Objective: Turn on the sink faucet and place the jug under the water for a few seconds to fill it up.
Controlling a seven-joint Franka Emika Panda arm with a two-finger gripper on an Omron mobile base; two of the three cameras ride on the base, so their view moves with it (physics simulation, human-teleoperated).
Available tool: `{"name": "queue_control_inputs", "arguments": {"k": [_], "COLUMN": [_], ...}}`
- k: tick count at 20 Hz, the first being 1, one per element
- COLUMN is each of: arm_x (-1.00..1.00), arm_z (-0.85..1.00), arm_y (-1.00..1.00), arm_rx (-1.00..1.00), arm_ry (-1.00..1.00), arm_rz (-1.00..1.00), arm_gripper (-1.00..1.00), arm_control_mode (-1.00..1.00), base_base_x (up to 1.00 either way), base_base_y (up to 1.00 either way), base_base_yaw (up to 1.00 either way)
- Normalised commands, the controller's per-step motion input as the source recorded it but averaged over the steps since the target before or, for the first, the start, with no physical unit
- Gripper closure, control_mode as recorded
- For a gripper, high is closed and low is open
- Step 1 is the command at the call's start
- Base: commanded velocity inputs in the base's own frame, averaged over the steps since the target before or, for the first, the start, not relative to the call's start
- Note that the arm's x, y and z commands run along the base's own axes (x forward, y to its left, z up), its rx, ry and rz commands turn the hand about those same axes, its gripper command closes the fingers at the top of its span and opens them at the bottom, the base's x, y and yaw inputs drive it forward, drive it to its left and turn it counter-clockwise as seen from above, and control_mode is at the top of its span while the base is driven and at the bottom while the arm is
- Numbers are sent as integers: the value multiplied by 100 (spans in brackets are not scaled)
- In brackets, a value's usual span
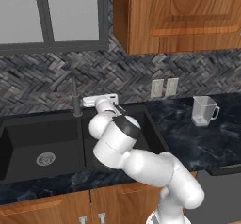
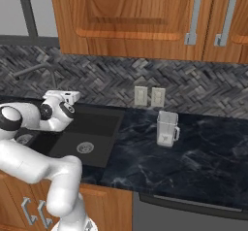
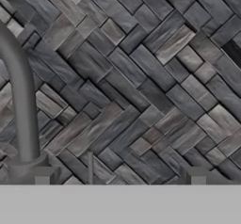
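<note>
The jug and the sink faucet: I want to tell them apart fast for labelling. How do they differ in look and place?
The jug is clear and whitish, the sink faucet dark grey metal. The jug is short and tapered with a loop handle, the faucet a tall slim stem with an angled spout. The jug stands on the counter, the faucet behind the sink. Both are upright.

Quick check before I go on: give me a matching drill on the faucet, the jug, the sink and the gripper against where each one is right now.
Things:
1. sink faucet
2. jug
3. sink
4. gripper

Places or states:
A. standing upright on the dark marble counter, right of the basins
B. set into the counter, two black basins, no blue stream showing
C. raised beside the faucet stem, at the back of the basins
D. rising behind the basins against the herringbone tile wall

Pairs: 1-D, 2-A, 3-B, 4-C
</note>
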Motion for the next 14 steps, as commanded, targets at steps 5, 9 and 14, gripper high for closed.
{"name": "queue_control_inputs", "arguments": {"k": [5, 9, 14], "arm_x": [27, 26, 19], "arm_z": [-27, -33, -25], "arm_y": [5, 0, 0], "arm_rx": [0, 0, 0], "arm_ry": [-11, -22, -15], "arm_rz": [0, 0, 0], "arm_gripper": [-100, -100, -100], "arm_control_mode": [-100, -100, -100], "base_base_x": [0, 0, 0], "base_base_y": [0, 0, 0], "base_base_yaw": [0, 0, 0]}}
